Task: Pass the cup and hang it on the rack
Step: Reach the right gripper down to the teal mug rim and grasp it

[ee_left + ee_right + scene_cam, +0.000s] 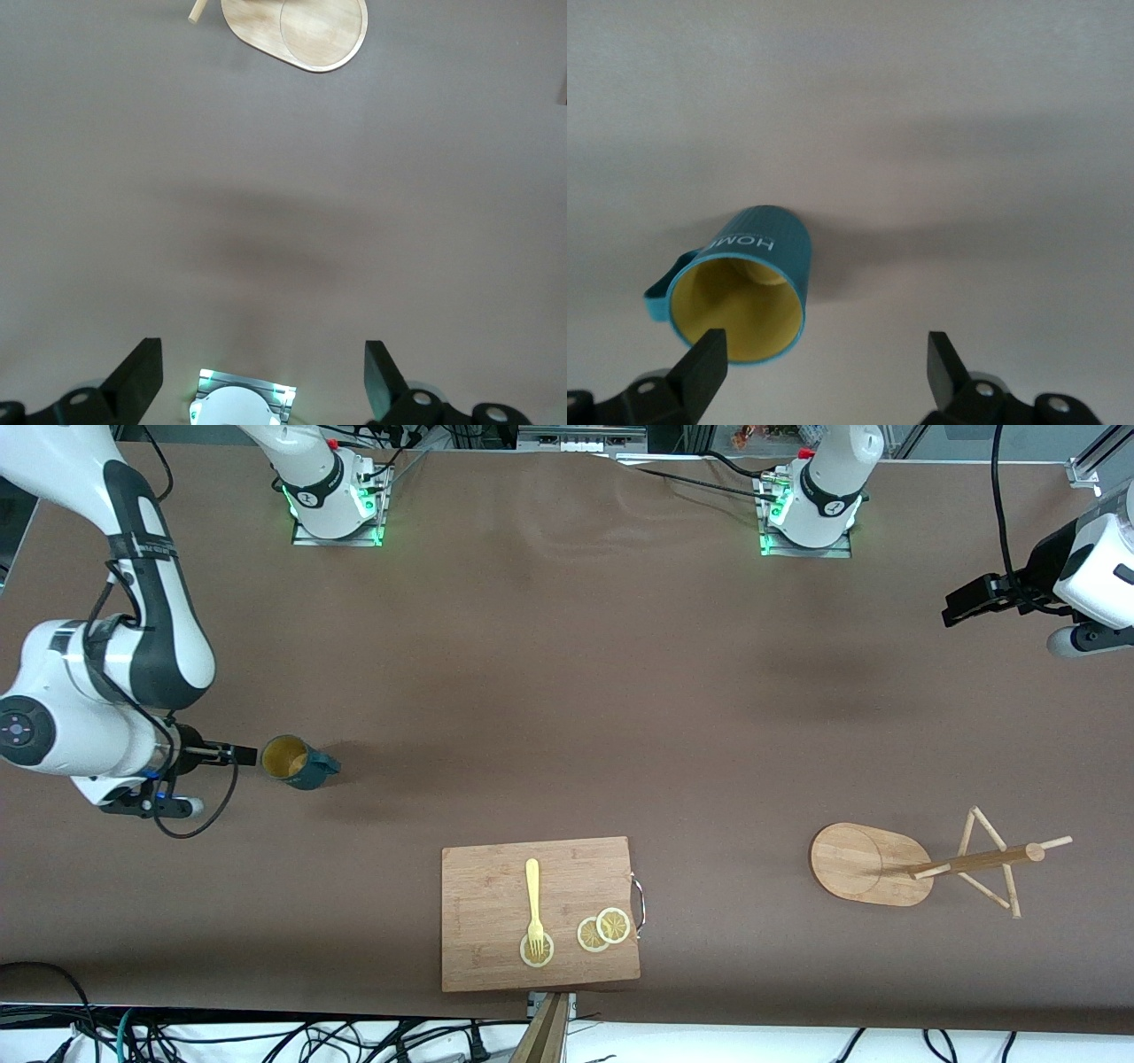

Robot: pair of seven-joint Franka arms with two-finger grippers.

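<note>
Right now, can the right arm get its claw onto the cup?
Probably yes. The right claw hangs open right beside the cup, which stands alone on bare table, with nothing between them. One finger is already at the cup's rim.

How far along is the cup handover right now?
Nothing is done yet. The cup stands on the table toward the right arm's end. In hand: the right gripper is open beside its rim, not gripping. The left gripper waits open above the table. Left: grasp, pass, and hang on the rack, which has no cup on it.
</note>
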